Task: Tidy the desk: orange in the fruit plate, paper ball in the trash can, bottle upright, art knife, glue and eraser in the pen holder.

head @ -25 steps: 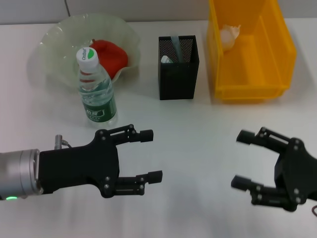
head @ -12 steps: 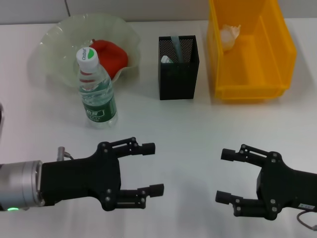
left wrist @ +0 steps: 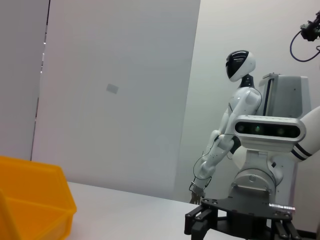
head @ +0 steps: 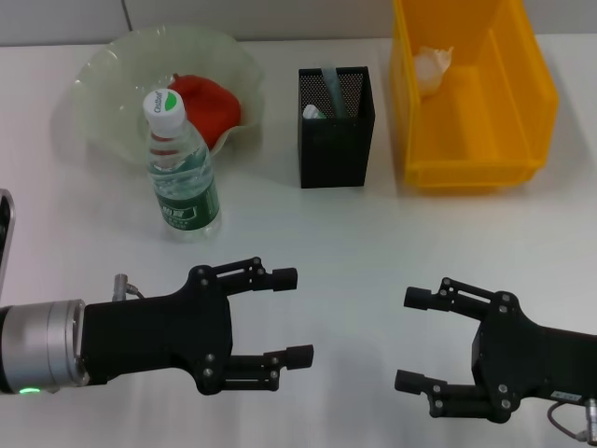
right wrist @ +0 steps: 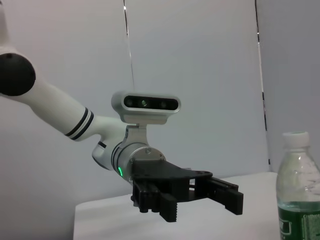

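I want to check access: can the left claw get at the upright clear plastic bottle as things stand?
Probably yes. The left claw is open, and only bare white table lies between it and the clear plastic bottle; nothing blocks the way.

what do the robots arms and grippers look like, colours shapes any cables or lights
Both the left gripper and the right gripper are matte black, blocky, with two jointed link fingers and visible screws. The left wrist is a silver cylinder with a small green light. A thin cable shows at the right arm's edge. In the right wrist view, the left arm is white with black bands and carries a silver camera bar.
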Robot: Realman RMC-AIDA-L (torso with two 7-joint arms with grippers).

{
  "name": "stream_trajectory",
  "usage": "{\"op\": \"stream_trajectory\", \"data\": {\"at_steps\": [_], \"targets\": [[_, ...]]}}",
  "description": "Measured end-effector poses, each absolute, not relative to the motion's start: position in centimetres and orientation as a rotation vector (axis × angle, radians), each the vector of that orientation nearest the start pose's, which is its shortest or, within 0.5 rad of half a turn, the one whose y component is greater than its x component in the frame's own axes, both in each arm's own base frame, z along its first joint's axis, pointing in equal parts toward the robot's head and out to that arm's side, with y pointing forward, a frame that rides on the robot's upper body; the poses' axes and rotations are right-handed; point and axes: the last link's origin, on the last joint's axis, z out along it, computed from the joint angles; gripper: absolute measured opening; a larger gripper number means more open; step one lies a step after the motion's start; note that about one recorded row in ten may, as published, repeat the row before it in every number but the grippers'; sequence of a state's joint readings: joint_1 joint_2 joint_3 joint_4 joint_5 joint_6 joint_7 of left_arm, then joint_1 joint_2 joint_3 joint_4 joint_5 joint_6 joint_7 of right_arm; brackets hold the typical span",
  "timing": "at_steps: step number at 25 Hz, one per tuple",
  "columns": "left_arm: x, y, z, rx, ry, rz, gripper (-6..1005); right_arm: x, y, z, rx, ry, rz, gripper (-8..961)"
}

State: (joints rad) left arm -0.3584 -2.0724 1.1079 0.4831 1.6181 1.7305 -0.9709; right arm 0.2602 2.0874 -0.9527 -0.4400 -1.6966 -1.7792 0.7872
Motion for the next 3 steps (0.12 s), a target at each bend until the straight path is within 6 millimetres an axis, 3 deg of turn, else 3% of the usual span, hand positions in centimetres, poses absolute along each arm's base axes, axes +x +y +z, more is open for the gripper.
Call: {"op": "stream_trajectory", "data": {"at_steps": [3], "targets": [[-26.11, 24.22, -4.3, -2.864, -0.268, -1.06, 810, 28.7, 21.14, -3.97, -2.735, 0.248, 1.07, 823]]}}
